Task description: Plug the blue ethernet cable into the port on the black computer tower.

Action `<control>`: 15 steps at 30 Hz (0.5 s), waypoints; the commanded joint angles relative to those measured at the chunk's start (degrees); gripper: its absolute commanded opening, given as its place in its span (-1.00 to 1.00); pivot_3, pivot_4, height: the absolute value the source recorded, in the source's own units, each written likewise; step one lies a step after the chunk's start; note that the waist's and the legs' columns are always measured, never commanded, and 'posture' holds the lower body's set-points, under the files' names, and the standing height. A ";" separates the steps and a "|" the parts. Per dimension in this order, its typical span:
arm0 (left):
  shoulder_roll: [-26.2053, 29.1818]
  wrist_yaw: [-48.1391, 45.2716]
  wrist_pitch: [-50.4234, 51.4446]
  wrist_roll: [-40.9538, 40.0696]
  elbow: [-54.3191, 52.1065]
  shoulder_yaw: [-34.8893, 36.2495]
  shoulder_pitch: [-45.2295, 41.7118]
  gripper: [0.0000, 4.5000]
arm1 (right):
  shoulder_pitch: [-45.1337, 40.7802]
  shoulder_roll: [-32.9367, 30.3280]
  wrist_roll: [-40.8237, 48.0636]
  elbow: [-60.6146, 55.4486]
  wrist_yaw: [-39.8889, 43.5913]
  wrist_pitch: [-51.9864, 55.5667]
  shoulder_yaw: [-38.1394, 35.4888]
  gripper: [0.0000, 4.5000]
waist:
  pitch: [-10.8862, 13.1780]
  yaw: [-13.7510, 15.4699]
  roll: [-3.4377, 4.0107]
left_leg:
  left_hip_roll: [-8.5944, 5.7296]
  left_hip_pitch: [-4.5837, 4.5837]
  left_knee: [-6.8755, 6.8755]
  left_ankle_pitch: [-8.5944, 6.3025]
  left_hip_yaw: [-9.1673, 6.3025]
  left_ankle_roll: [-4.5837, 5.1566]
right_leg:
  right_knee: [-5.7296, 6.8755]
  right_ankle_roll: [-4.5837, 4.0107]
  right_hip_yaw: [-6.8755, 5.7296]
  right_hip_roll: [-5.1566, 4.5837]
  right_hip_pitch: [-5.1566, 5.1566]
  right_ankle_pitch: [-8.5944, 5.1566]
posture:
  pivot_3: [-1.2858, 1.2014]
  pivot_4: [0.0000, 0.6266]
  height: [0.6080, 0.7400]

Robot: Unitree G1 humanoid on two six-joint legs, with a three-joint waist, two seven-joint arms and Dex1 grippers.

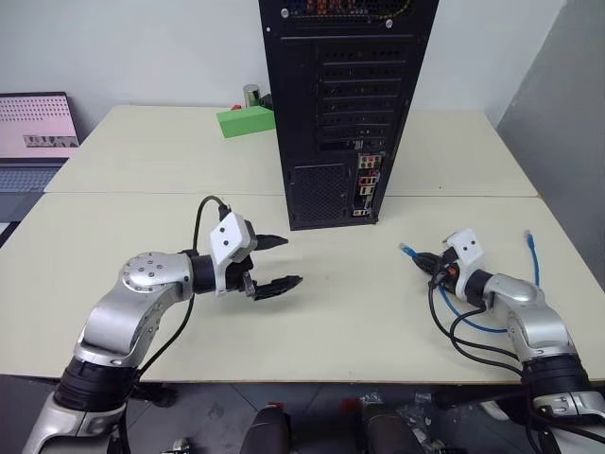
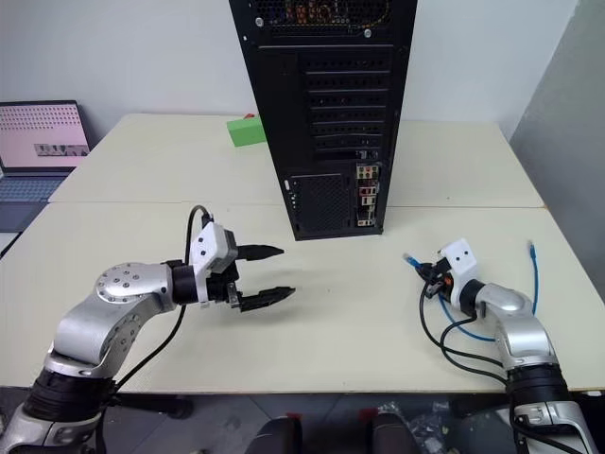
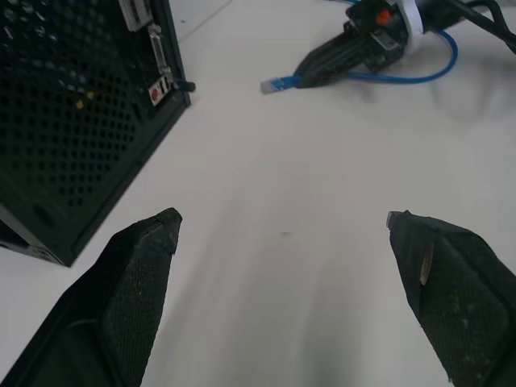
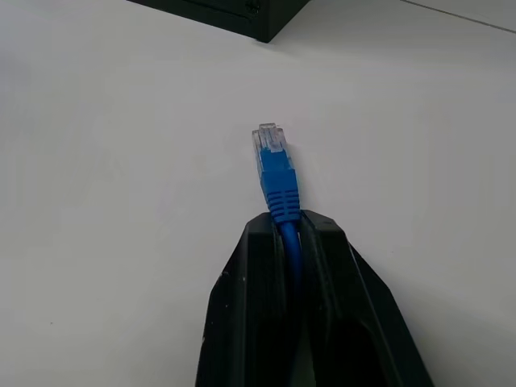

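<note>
Right gripper (image 4: 292, 222) pinches the blue ethernet cable (image 4: 276, 179) — plug protruding.

Two cream-topped tables (image 1: 142, 284) stand pushed together, their seam running across from nine to three o'clock through the middle of the scene. Behind them, at twelve o'clock, rises a plain white wall (image 1: 142, 47), evenly lit. At nine o'clock an open laptop (image 1: 33, 137) with a pinkish screen sits beside the far table. A grey panel (image 1: 567, 123) closes the scene at two o'clock.
</note>
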 commanded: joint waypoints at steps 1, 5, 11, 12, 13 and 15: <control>-0.91 -1.71 -2.95 1.74 2.85 -1.85 -2.70 0.95 | 0.97 -2.13 1.75 -11.36 5.42 2.87 2.84 -0.99 | 0.00 -0.06 0.00 | 0.01 -0.01 0.00 0.00 -0.01 0.00 | 0.00 0.00 -0.01 0.01 -0.01 0.00 | 0.03 -0.52 1.00; -2.23 -5.87 -5.93 3.46 6.97 -5.87 -5.89 0.95 | 0.55 -3.68 5.56 -23.50 10.38 9.25 6.89 -0.99 | 0.01 -0.27 0.01 | 0.02 -0.02 -0.01 0.00 -0.02 0.00 | 0.02 0.00 0.00 0.03 -0.06 0.00 | 0.03 -0.52 1.00; -4.85 -13.14 -9.79 4.98 13.46 -10.48 -10.28 0.95 | -1.72 -4.20 7.28 -31.36 12.50 14.66 10.89 -1.00 | 0.02 0.01 0.02 | -0.01 -0.06 0.02 0.00 -0.07 0.00 | -0.01 0.01 -0.07 0.02 -0.03 -0.01 | 0.03 -0.52 1.00; -5.17 -13.95 -10.23 5.18 14.09 -10.87 -10.70 0.95 | -1.94 -4.23 7.36 -31.88 12.55 15.05 11.27 -1.00 | 0.02 0.01 0.02 | -0.01 -0.08 0.02 0.00 -0.07 0.00 | -0.02 0.01 -0.07 0.02 -0.04 -0.01 | 0.03 -0.52 1.00; -5.46 -14.75 -10.59 5.24 14.59 -11.16 -11.03 0.95 | -2.13 -4.16 7.45 -32.31 12.47 15.49 11.55 -1.00 | 0.02 0.01 0.02 | -0.01 -0.08 0.02 0.00 -0.07 0.00 | -0.02 0.01 -0.07 0.02 -0.04 -0.01 | 0.03 -0.52 1.00; -6.06 -16.48 -11.01 5.38 15.29 -12.01 -11.64 0.95 | -2.69 -3.93 7.47 -32.71 12.36 15.89 12.14 -1.00 | 0.02 0.00 0.02 | -0.01 -0.08 0.02 0.00 -0.08 0.00 | -0.01 0.01 -0.08 0.02 -0.06 0.00 | 0.03 -0.52 1.00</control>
